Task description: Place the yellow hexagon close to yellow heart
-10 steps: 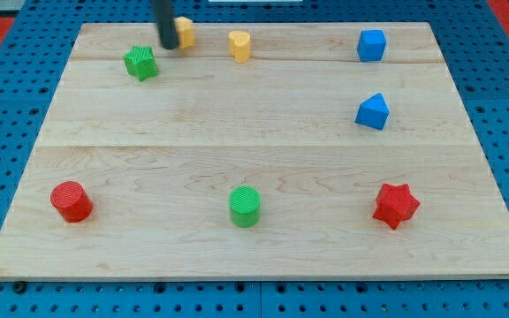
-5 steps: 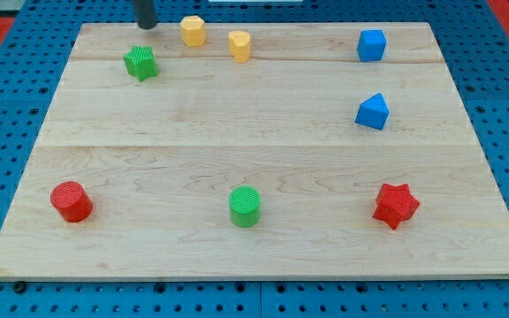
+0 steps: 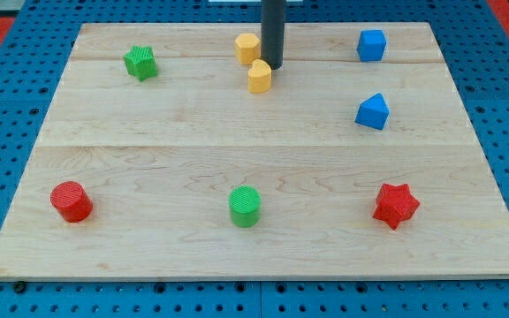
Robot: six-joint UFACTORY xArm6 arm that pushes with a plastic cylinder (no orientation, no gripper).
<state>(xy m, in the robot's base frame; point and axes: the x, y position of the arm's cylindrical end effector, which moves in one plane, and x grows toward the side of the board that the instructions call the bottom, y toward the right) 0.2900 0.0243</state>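
Yellow hexagon [image 3: 247, 48] now touching yellow heart [image 3: 259, 76] near view's top, after sitting well left | my tip [image 3: 273, 65], a bare rod grasping nothing, beside heart | goal looks met

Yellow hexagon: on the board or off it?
On the board. The yellow hexagon sits flat near the view's top edge, close beside the yellow heart, with my tip just right of both.
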